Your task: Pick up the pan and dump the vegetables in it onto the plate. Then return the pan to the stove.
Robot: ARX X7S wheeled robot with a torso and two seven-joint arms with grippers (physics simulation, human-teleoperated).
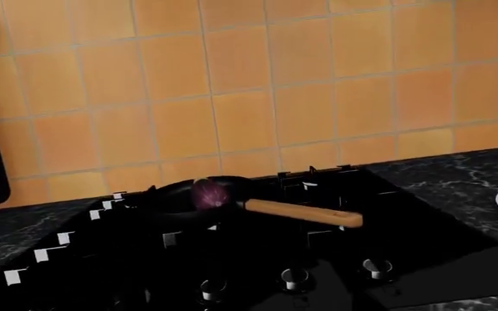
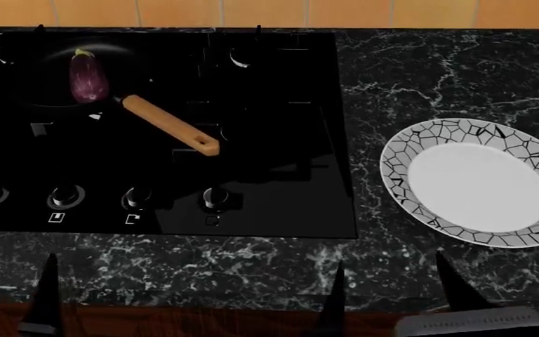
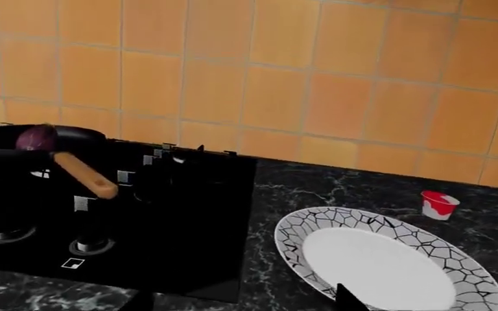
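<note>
Gripping the pan (image 2: 59,84) by its handle (both grippers' state I cannot tell) should keep the eggplant (image 2: 88,77) level.

1. We find no words, brand names or numbers that can be read in any of the three views.
2. The only signs are small white square marks printed on the stove (image 2: 279,196), just below its row of knobs. In the head view we see one under the second knob (image 2: 57,217) and one under the third knob (image 2: 132,218), at 6 o'clock from each. What they stand for cannot be told.
3. In the right wrist view two such square marks (image 3: 72,262) show beside the knobs, too small to read.
4. The plate (image 2: 410,151) bears only a black crackle pattern, no lettering.
</note>
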